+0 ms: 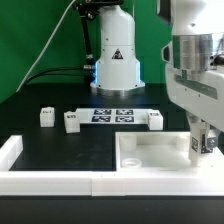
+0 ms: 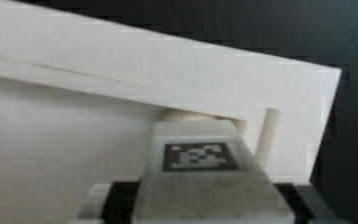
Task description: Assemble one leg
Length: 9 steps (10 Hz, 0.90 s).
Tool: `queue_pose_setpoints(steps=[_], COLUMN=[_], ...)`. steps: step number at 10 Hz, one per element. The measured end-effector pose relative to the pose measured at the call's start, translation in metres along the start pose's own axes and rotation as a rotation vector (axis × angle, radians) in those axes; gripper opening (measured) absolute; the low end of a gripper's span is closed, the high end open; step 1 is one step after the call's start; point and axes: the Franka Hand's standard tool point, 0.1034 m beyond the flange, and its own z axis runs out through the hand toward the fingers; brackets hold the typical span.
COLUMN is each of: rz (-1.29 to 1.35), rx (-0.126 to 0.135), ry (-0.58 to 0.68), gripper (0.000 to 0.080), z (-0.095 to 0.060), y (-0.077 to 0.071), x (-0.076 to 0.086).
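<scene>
- Warning triangle sign (image 1: pixel 117 56) on the white robot base, far centre.
- Square black-and-white marker tags on the marker board (image 1: pixel 112 115); no legible characters.
- Marker tag (image 2: pixel 197 156) on the leg; pattern only, no text.

You see the panel (image 1: pixel 150 152) at the front of the table (image 1: pixel 60 145). Behind the panel lies the marker board (image 1: pixel 112 115), with three loose legs (image 1: pixel 71 121) beside it. The held leg (image 1: pixel 201 143) stands over the panel's corner on the exterior view's right.
</scene>
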Motion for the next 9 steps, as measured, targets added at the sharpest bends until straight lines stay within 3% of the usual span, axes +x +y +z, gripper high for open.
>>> queue_pose_setpoints(steps=[5, 7, 8, 9], rz=[0.381, 0.411, 0.395, 0.392], rx=[0.01, 0.011, 0.011, 0.011], ry=[-0.008, -0.011, -0.011, -0.011], gripper=[0.0291, 0.0291, 0.0383, 0.0525], z=[-0.0005, -0.0005, -0.0004, -0.0004], y=[-0.0013, -0.0012, -0.0011, -0.001], x=[0.0019, 0.0003, -0.0006, -0.001])
